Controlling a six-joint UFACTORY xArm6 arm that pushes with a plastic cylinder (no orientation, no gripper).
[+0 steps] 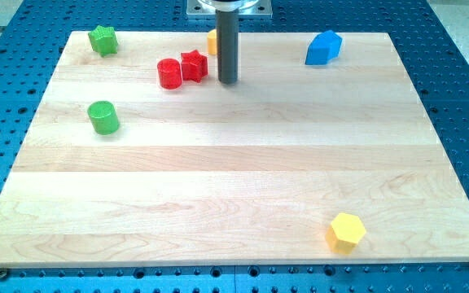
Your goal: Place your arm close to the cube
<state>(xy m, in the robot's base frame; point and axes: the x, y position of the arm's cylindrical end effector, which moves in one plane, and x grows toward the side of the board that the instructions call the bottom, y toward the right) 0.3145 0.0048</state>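
My tip (228,81) rests on the wooden board (234,179) near the view's top, a little left of centre. A yellow-orange block (212,41) sits just behind the rod, mostly hidden by it; its shape cannot be made out. A red star (193,65) lies just left of the tip, touching a red cylinder (169,73) on its left. A blue block (323,47), roughly house-shaped, lies to the right of the tip near the top edge.
A green star (103,39) sits at the top left corner. A green cylinder (103,117) stands at the left. A yellow hexagon (347,232) lies at the bottom right. The board lies on a blue perforated table (462,98).
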